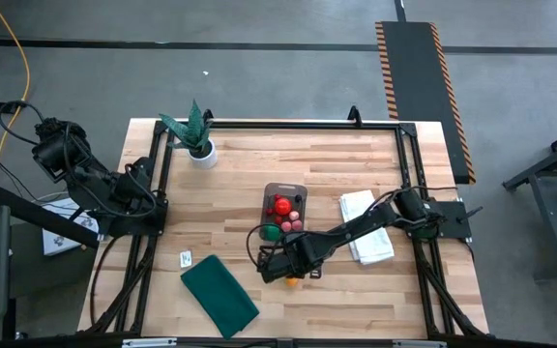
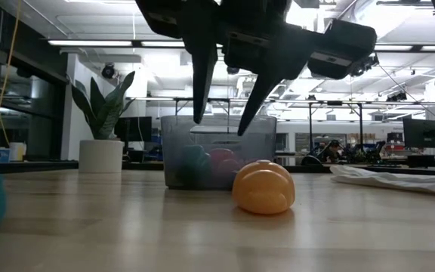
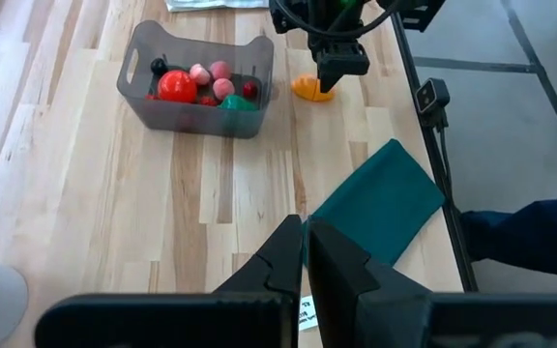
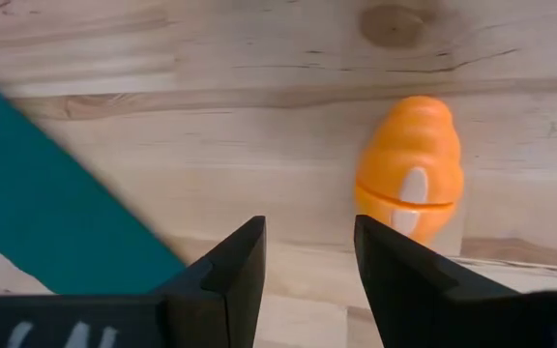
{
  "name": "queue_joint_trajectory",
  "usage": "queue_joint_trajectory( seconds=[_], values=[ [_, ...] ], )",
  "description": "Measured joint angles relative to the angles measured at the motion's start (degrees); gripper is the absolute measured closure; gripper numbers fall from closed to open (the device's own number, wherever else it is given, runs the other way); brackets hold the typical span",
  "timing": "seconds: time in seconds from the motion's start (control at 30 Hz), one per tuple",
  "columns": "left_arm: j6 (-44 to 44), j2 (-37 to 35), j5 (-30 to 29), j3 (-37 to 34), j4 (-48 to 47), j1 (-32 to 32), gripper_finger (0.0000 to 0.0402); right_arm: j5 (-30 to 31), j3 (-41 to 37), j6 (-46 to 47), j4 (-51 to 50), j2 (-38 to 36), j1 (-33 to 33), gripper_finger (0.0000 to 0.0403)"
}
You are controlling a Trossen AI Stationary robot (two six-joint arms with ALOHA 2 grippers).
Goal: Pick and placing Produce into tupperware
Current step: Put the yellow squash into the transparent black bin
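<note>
open wood between tupperware [image 1: 285, 192] and dark green cloth [image 1: 219, 296]; orange piece [image 1: 292, 280] there

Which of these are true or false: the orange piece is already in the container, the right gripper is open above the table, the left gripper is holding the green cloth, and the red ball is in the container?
1. The orange piece is in the container. False: it lies on the table, outside it.
2. The right gripper is open above the table, holding nothing. True.
3. The left gripper holds the green cloth. False: it is shut on nothing, off at the table's left side; the cloth lies flat on the table.
4. The red ball is in the container. True.
</note>
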Motion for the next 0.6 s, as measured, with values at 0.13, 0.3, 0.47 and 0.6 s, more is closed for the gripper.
queue_joint_trajectory(
  seconds=[0.13, 0.3, 0.47, 0.6],
  values=[
    [0.0, 0.0, 0.0, 0.0, 0.0, 0.0, 0.0392, 0.0, 0.0, 0.5, -0.7, 0.0, 0.4, 0.0251],
    [0.0, 0.0, 0.0, 0.0, 0.0, 0.0, 0.0392, 0.0, 0.0, 0.1, -2.3, 0.0, 0.9, 0.0250],
    [0.0, 0.0, 0.0, 0.0, 0.0, 0.0, 0.0392, 0.0, 0.0, 0.0, -2.4, 0.0, 1.4, 0.0226],
    [0.0, 0.0, -0.1, 0.0, 0.0, 0.0, 0.0392, -0.3, 0.0, 0.2, -2.8, 0.0, 1.5, 0.0197]
  ],
)
